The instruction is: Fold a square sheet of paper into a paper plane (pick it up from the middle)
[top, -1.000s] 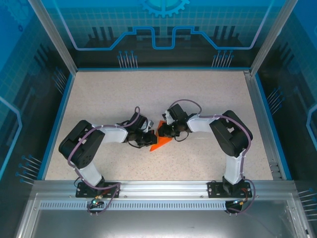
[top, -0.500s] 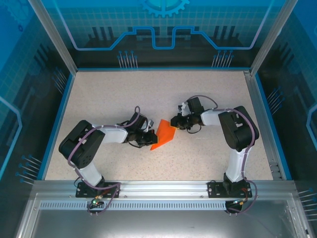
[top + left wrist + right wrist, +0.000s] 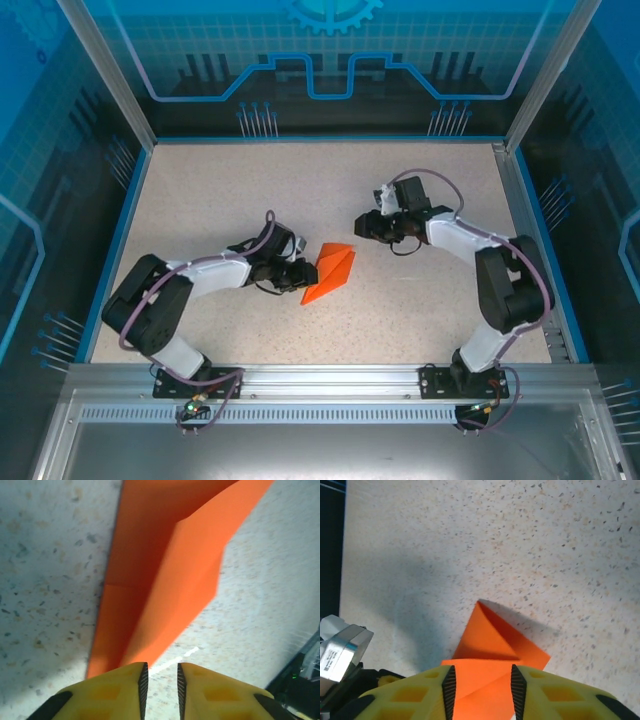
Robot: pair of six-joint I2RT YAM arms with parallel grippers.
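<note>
The orange sheet of paper (image 3: 330, 273) lies on the table folded into a slim pointed dart, the paper plane, with its tip toward the near left. My left gripper (image 3: 305, 273) sits at the paper's left edge. In the left wrist view its jaws (image 3: 160, 667) stand a little open with bare table between them, and the paper (image 3: 165, 570) lies just ahead. My right gripper (image 3: 360, 226) is up and to the right of the paper, apart from it. Its jaws (image 3: 481, 672) are open, and the folded paper (image 3: 490, 635) shows past them, not clamped.
A speckled table top with a blue rim (image 3: 118, 235) and clear walls all round. A metal rail (image 3: 535, 250) runs along the right side. Part of the left arm's wrist (image 3: 340, 647) shows in the right wrist view.
The right gripper has drawn back up and to the right, off the paper, and opened. The left gripper has gone from shut to slightly open, letting the paper go. The paper lies on the table.
</note>
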